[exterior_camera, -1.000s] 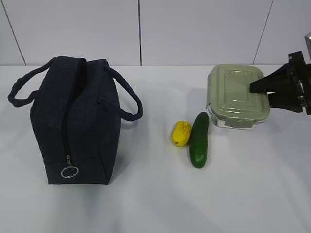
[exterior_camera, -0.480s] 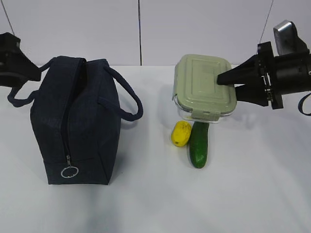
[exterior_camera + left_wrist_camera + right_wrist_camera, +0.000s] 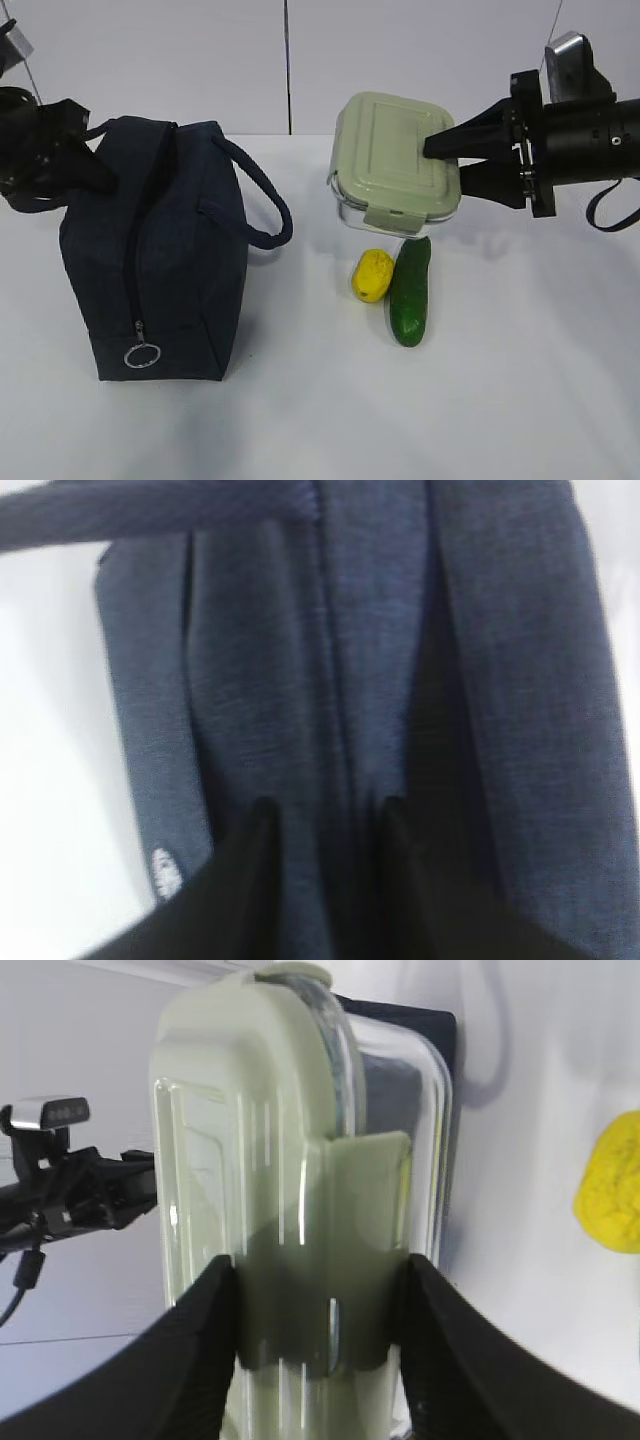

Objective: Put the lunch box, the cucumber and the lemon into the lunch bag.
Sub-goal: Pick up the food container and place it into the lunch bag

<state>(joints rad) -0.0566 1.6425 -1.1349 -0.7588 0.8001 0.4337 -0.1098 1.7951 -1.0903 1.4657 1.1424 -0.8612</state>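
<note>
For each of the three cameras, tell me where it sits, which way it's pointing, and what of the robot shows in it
Exterior view: in front of the table, looking down at a slant at the lunch bag, lemon, cucumber and lifted lunch box; both arms show, left gripper at the bag, right gripper on the box.
Left wrist view: on the left arm, facing the bag's navy fabric close up; two dark fingers show.
Right wrist view: on the right arm, looking along the clamped box toward the left arm.
Shared: right wrist and exterior both show box, lemon, bag.
</note>
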